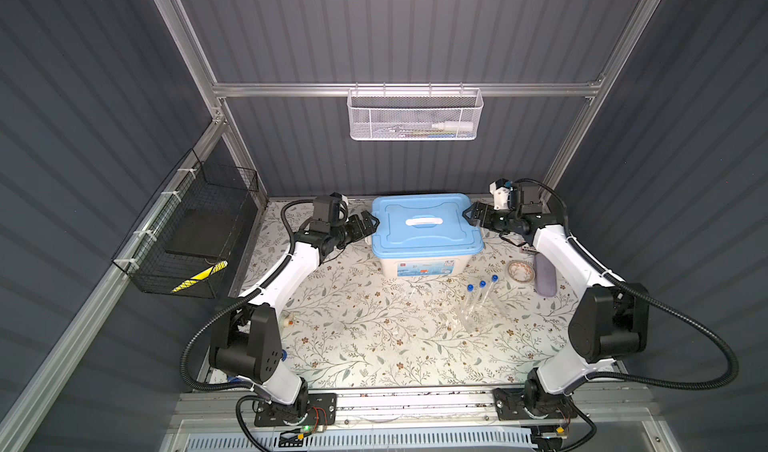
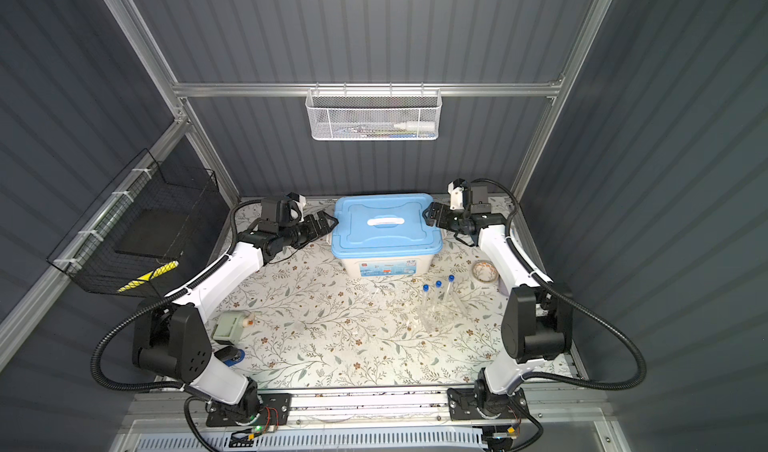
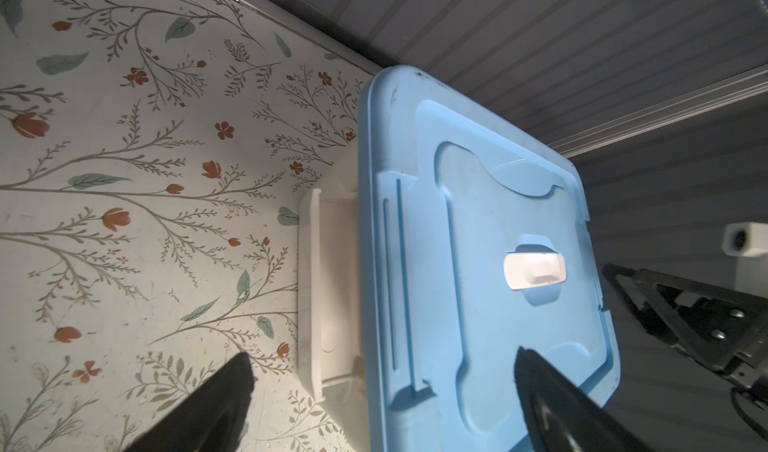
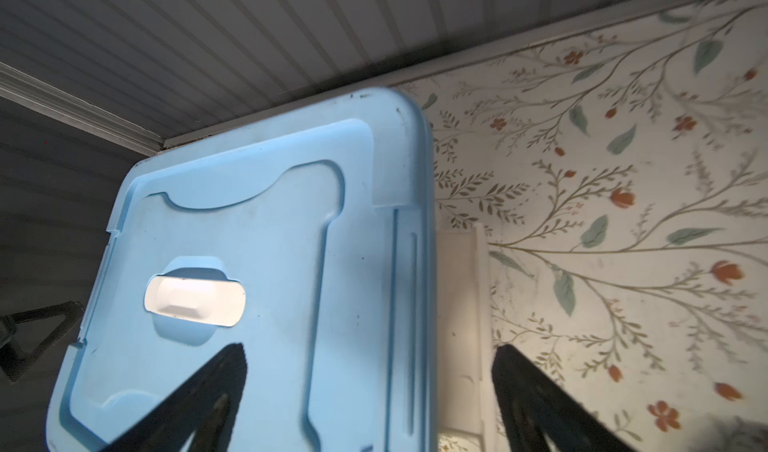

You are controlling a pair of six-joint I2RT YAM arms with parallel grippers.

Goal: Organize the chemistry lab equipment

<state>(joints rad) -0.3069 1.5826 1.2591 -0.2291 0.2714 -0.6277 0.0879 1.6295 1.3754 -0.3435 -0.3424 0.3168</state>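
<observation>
Label (image 1: pixel 422 269) on box (image 1: pixel 386 263) | red logo, txt unreadable | tubes (image 1: pixel 480 293) blue-capped

We see a white storage box (image 1: pixel 388 265) with a light blue lid (image 1: pixel 432 238) and a white handle (image 1: pixel 423 221). It sits between the left pincer (image 1: pixel 372 223) and the right pincer (image 1: pixel 467 213), with the lid's edges just beside both. A floral table cover (image 1: pixel 353 338) lies beneath. Near the right pincer, toward the front, lie a tape roll (image 1: pixel 520 271) and a greyish oblong case (image 1: pixel 545 273). High behind both pincers hangs a white mesh basket (image 1: pixel 395 117) holding a white bottle (image 1: pixel 451 126). Well left of the left pincer, a black wire basket (image 1: pixel 224 188) hangs on the side wall.
</observation>
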